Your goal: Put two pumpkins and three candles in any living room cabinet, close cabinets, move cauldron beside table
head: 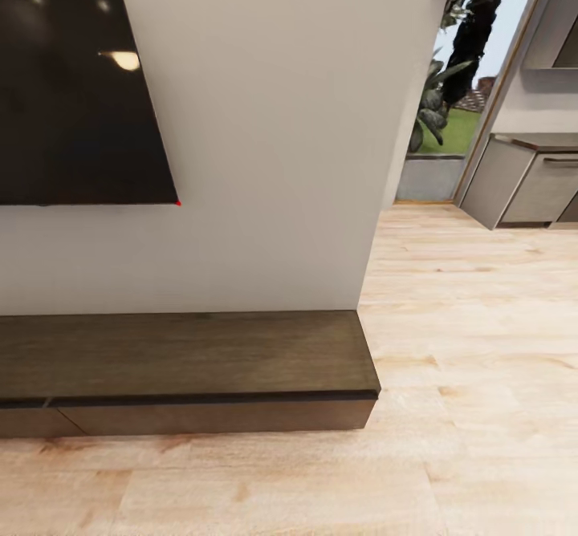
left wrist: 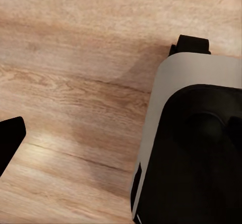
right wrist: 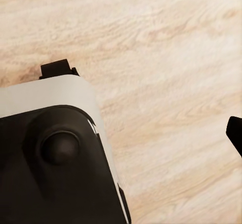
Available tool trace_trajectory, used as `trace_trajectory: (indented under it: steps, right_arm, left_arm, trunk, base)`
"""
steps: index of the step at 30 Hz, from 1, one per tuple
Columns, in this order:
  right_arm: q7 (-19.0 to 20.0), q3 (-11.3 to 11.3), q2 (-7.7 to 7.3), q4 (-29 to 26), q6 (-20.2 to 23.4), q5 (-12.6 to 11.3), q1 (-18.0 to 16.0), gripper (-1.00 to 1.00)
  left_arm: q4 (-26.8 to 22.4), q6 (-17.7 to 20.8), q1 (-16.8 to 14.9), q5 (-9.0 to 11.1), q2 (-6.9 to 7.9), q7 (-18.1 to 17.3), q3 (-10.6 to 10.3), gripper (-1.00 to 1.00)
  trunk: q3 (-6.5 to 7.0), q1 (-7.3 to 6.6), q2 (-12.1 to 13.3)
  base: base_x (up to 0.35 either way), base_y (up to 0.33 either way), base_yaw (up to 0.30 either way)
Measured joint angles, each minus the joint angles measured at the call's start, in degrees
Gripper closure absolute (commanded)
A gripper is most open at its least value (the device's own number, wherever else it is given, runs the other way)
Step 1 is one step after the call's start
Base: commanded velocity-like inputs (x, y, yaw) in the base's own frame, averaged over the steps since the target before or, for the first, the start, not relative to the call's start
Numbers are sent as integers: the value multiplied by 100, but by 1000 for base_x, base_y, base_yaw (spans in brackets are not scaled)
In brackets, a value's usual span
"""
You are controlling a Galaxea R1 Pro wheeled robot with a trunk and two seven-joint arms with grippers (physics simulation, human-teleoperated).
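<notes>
A long low dark-brown wood cabinet (head: 189,371) runs across the lower left of the head view, set against a plain white wall (head: 281,135). Its top is bare and its wide drawer fronts sit flush, closed, with a thin dark seam under the top edge. Above it, in the upper left of the frame, a flat black television screen (head: 76,99) hangs on the wall, with a ceiling light reflected in it. Pale wood plank floor (head: 474,359) fills the lower and right parts of the frame. In the upper right, an opening shows green plants (head: 453,62) and grass outside, and beside it stand grey kitchen cupboards (head: 534,179).

In the left wrist view, a grey-and-black rounded part of the robot's base (left wrist: 191,148) sits over the same plank floor, and one black fingertip of the left gripper (left wrist: 9,141) shows at the left edge; I cannot tell whether it is open or closed. In the right wrist view, one black fingertip of the right gripper (right wrist: 235,133) shows at the right edge, and again its state cannot be told.
</notes>
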Motion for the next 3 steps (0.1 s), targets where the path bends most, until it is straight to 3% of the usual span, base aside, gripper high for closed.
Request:
trace_trajectory:
  steps: [3]
  right_arm:
    - [4, -2, -31, 1, -2, 0, 0, -100]
  left_arm:
    - [0, 1, 1, -1, -2, 0, 0, -100]
  trunk:
    - [0, 0, 0]
  base:
    - [0, 0, 0]
